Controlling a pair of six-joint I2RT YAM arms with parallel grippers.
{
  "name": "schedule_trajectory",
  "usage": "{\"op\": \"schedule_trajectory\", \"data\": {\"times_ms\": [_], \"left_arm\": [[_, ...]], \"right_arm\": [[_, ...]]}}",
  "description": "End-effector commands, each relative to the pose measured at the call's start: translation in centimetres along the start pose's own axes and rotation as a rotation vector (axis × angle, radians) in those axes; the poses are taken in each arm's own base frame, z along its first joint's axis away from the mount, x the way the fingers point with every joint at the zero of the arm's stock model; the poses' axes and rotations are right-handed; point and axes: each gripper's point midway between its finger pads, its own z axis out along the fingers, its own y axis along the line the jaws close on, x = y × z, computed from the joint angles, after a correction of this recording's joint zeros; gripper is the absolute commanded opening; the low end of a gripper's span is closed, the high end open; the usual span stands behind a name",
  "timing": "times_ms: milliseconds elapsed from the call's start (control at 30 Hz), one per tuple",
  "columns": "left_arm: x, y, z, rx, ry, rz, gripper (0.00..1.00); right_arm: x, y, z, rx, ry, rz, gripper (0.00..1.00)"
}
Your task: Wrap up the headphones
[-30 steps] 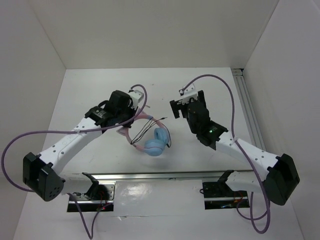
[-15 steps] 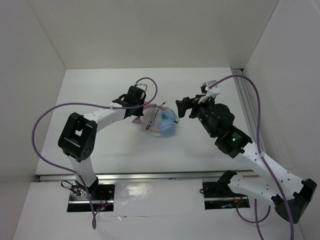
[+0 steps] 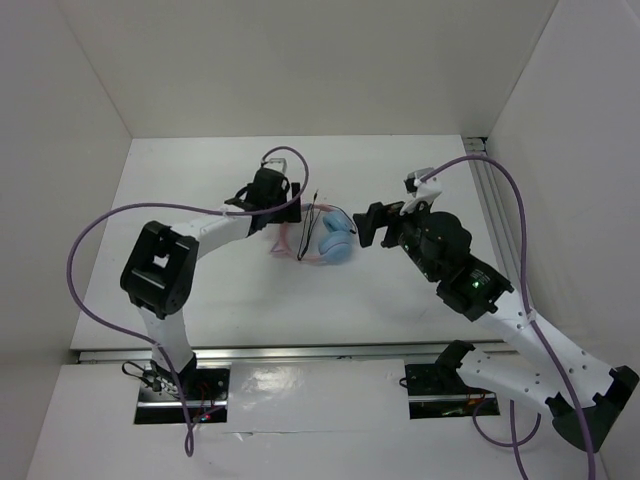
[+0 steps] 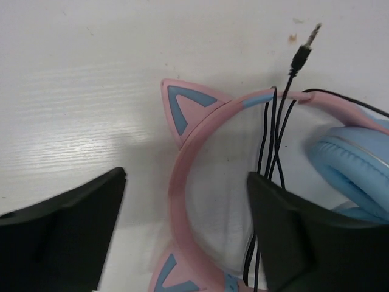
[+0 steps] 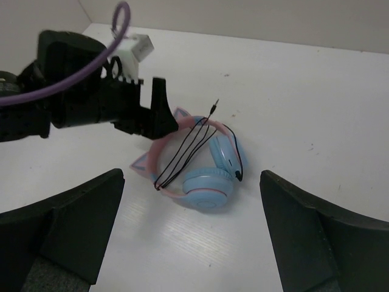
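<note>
near the middle of the white bench (image 3: 200, 180), the headphones (image 3: 328, 240) lie flat between the two arms. the left fingers (image 4: 61, 231) are spread wide just above them, one on either side of the pink headband (image 4: 181, 176), and grip nothing. the thin black cord (image 4: 271, 140) crosses the band in several strands, passes the edge of the right-hand finger and ends in a bare plug (image 4: 308, 42) lying on the bench. a light-blue ear cup (image 4: 352, 164) shows beside it. the right fingers (image 5: 67, 225) are fully apart and hold nothing, hanging near the ear-cup side without touching.
</note>
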Motion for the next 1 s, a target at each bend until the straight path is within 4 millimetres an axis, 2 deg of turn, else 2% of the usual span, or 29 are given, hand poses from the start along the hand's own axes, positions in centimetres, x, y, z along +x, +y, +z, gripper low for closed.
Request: {"op": "schedule_trajectory", "data": {"times_ms": [0, 33, 100, 133, 167, 200, 233, 267, 300, 367, 400, 467, 500, 533, 600, 633, 700, 833, 900, 967], "left_arm": [[-6.5, -0.6, -3.8, 0.029, -0.181, -0.072, 1.0], [-8.1, -0.5, -5.6, 0.02, -0.222, -0.08, 1.0], [-9.2, 0.6, -8.2, -0.041, -0.232, -0.133, 1.0], [-9.6, 0.8, -9.6, -0.047, -0.245, -0.156, 1.0], [-11.3, 0.8, -12.8, -0.031, -0.3, -0.198, 1.0], [-10.8, 1.3, -14.4, -0.047, -0.283, -0.211, 1.0], [-10.7, 1.1, -16.0, -0.034, -0.291, -0.219, 1.0], [-11.4, 1.5, -19.3, -0.012, -0.342, -0.217, 1.0], [-11.1, 1.1, -20.8, 0.014, -0.349, -0.212, 1.0], [-9.0, 1.2, -23.6, 0.029, -0.324, -0.153, 1.0], [-9.1, 1.0, -27.0, 0.088, -0.376, -0.16, 1.0], [-7.3, 1.3, -29.9, 0.12, -0.377, -0.118, 1.0], [-6.2, 1.7, -30.6, 0.135, -0.378, -0.104, 1.0], [-5.9, 2.2, -33.4, 0.175, -0.439, -0.099, 1.0], [-3.7, 3.1, -34.6, 0.185, -0.425, -0.039, 1.0], [-3.1, 3.8, -36.2, 0.195, -0.451, -0.045, 1.0], [-0.6, 4.6, -37.1, 0.2, -0.399, -0.02, 1.0], [1.7, 4.5, -40.6, 0.319, -0.429, -0.019, 1.0], [2.4, 4.1, -42.2, 0.384, -0.456, -0.03, 1.0], [3.2, 3.6, -42.3, 0.428, -0.444, -0.017, 1.0]], "right_arm": [[-1.0, 0.4, -1.0, -0.009, 0.013, 0.039, 1.0], [-1.4, 0.3, -1.3, -0.001, 0.008, 0.055, 1.0], [-2.4, 0.0, -1.8, 0.018, 0.003, 0.066, 1.0], [-1.7, -0.2, -2.3, 0.034, 0.046, 0.058, 1.0], [-1.9, -0.8, -2.6, 0.07, 0.05, 0.075, 1.0], [-2.7, -1.0, -3.1, 0.084, 0.046, 0.075, 1.0], [-2.4, -1.5, -3.8, 0.103, 0.074, 0.074, 1.0], [-2.4, -1.8, -4.1, 0.118, 0.084, 0.068, 1.0], [-2.9, -1.8, -4.6, 0.119, 0.087, 0.067, 1.0], [-2.4, -2.0, -5.5, 0.12, 0.126, 0.063, 1.0], [-3.0, -2.0, -6.4, 0.106, 0.111, 0.079, 1.0], [-2.9, -2.1, -7.4, 0.097, 0.118, 0.079, 1.0], [-3.2, -2.0, -7.8, 0.082, 0.105, 0.086, 1.0], [-3.1, -2.4, -8.9, 0.082, 0.106, 0.085, 1.0], [-2.9, -2.7, -9.7, 0.084, 0.112, 0.083, 1.0], [-2.8, -3.1, -10.7, 0.087, 0.12, 0.08, 1.0], [-2.8, -3.5, -11.8, 0.089, 0.127, 0.077, 1.0], [-3.5, -4.2, -14.6, 0.077, 0.088, 0.103, 1.0], [-3.1, -4.4, -15.2, 0.08, 0.091, 0.129, 1.0], [-2.1, -4.7, -15.4, 0.083, 0.097, 0.137, 1.0]]}}
